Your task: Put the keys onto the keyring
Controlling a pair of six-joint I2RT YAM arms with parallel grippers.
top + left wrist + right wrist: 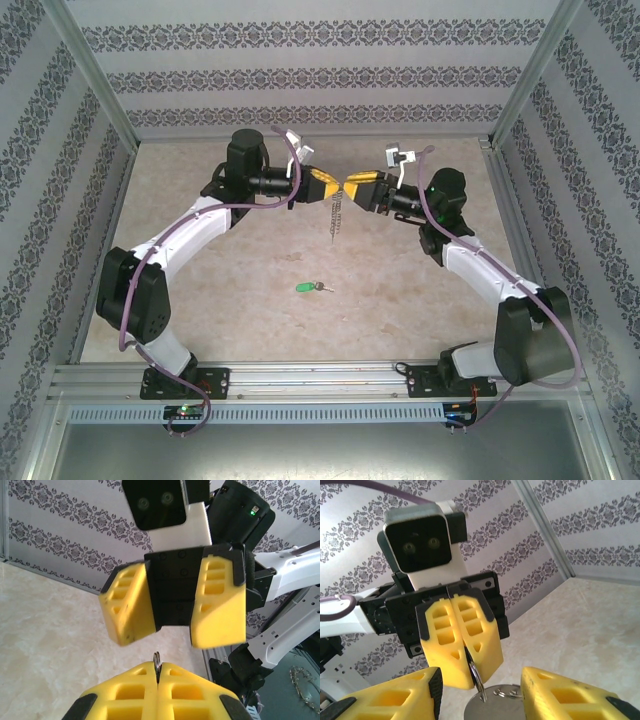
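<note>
Left gripper [157,674] pinches thin, dull-grey metal keyring [157,659].

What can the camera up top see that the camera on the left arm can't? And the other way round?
Top view: the green key lying on the table, nearer the bases than the grippers, and both arms whole. Left wrist view: up close, the thin edge of the keyring pinched in the shut left gripper, and the right gripper with its fingers wide apart. Both: the two yellow grippers facing each other, tip to tip.
</note>
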